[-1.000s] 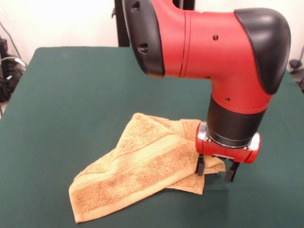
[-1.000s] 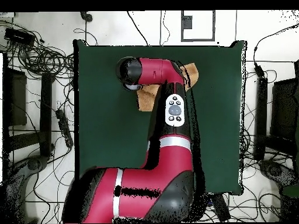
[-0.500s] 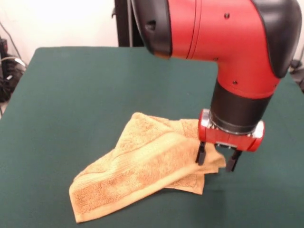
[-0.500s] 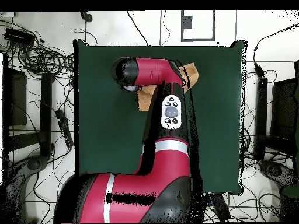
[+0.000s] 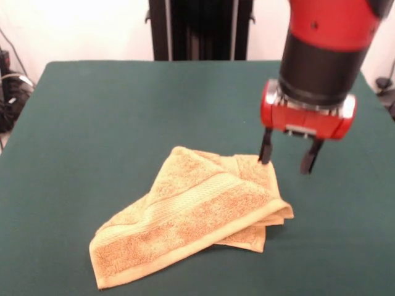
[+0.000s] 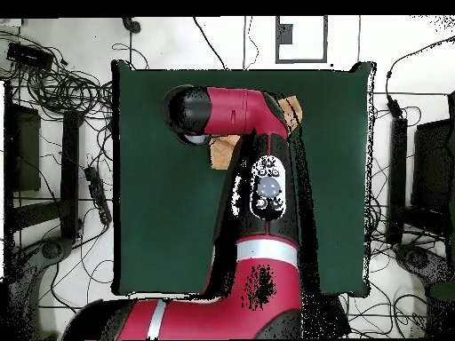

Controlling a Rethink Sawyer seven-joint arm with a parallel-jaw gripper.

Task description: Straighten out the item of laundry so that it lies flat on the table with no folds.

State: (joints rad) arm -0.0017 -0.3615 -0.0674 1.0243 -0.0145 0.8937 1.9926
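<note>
Front view showed gripper (image 5: 287, 157) w/ jaws apart and empty, above the far right corner of folded towel (image 5: 188, 219) on table (image 5: 111, 111).

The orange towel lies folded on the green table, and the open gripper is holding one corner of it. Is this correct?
Not quite. The gripper is open but holds nothing: the front view shows it above the towel, with both fingers clear of the cloth. The towel does lie folded on the green table.
</note>
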